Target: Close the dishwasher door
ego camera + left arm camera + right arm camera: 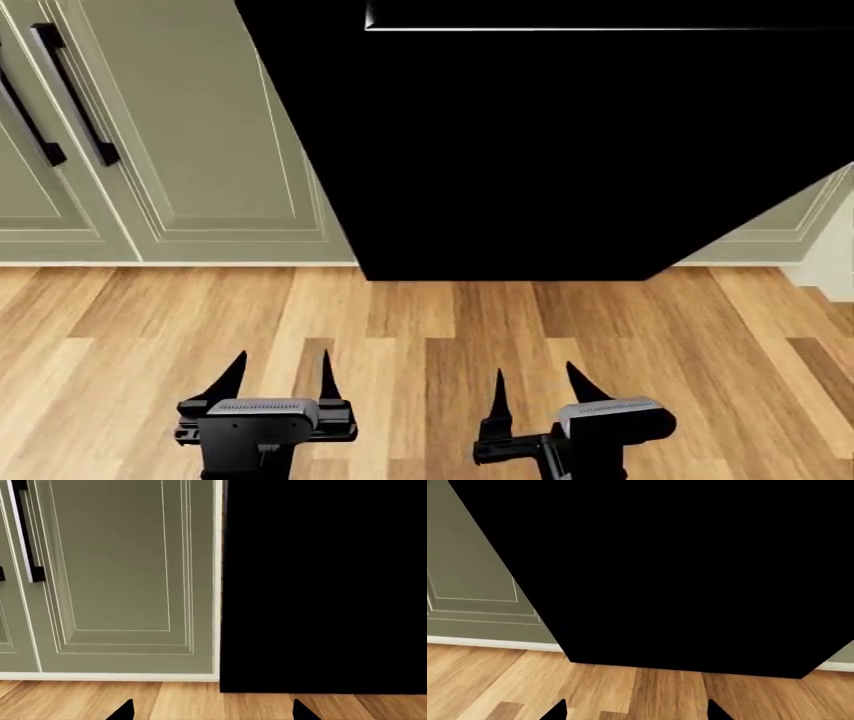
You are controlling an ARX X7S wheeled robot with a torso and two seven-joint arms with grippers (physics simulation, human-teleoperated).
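Wood floor (427, 330) below the dishwasher door (534, 150); both grippers' jaws spread, empty

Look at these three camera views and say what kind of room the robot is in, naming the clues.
Most likely a home kitchen: a glossy black dishwasher door stands between pale green panelled cabinet doors with black bar handles, above a white baseboard and a wood plank floor.

head looks down; wrist cameras face the dishwasher door (534, 150) low, near
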